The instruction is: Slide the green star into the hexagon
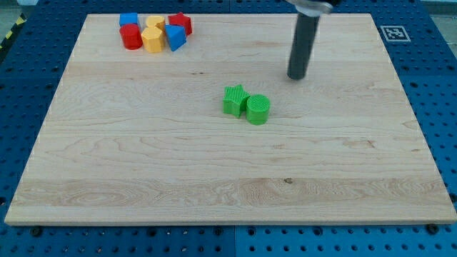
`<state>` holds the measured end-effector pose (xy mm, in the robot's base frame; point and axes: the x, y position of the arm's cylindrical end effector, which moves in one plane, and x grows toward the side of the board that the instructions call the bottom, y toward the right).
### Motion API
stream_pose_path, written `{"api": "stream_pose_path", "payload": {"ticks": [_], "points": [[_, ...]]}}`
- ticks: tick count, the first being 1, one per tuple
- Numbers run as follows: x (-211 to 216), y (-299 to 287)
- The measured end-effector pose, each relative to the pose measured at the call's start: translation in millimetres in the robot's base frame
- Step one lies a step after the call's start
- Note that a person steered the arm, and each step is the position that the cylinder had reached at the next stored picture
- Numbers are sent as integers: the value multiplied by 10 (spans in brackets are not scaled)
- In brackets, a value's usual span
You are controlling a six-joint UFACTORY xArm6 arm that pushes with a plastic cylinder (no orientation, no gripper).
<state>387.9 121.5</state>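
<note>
**Tip behind and right of the green pair**

My tip, the bare end of a straight dark rod with no fingers to spread or press, rests on the pale wooden board, touching no block. The green plastic star lies nearer and to its left, touching a green round-topped block on the star's right. Far left sits a cluster of red, yellow and blue blocks

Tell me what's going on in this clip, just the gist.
A robot arm ending in a dark rod is working over a wooden board. My tip sits toward the view's upper right of the green star, apart from it. The star touches a green round block mid-board. A cluster of red, yellow and blue blocks lies at the view's top left, untouched.
</note>
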Motion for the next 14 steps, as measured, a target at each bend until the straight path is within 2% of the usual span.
{"api": "stream_pose_path", "payload": {"ticks": [1, 2, 3, 4, 5, 6, 7, 9, 10, 11, 13, 14], "points": [[315, -300], [468, -916], [459, -1370], [612, -1377], [998, -1408], [854, -1765], [442, -2001], [995, -1768], [624, -1679], [247, -1993], [332, -1802], [183, -1691]]}}
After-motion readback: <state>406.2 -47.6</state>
